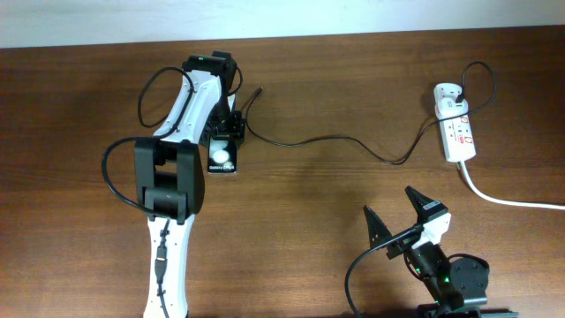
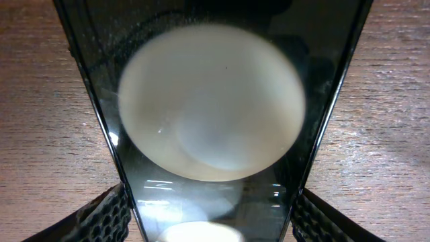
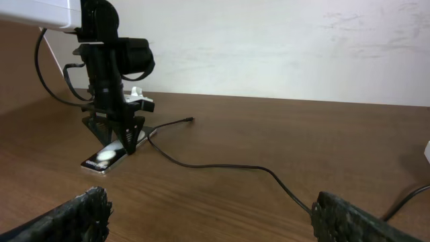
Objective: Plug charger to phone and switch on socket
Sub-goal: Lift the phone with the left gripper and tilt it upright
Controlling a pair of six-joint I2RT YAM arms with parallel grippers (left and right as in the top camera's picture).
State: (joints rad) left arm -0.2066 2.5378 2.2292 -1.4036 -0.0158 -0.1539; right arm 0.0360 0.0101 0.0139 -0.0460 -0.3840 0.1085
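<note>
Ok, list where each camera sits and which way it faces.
Overhead: above the table, facing straight down; left arm, right arm, phone, charger and socket show.
Left wrist: just above the phone, facing down; own fingertips at lower corners.
Right wrist: low, facing across the table at the left gripper; own fingertips below.
Shared: the phone appears in all three.
</note>
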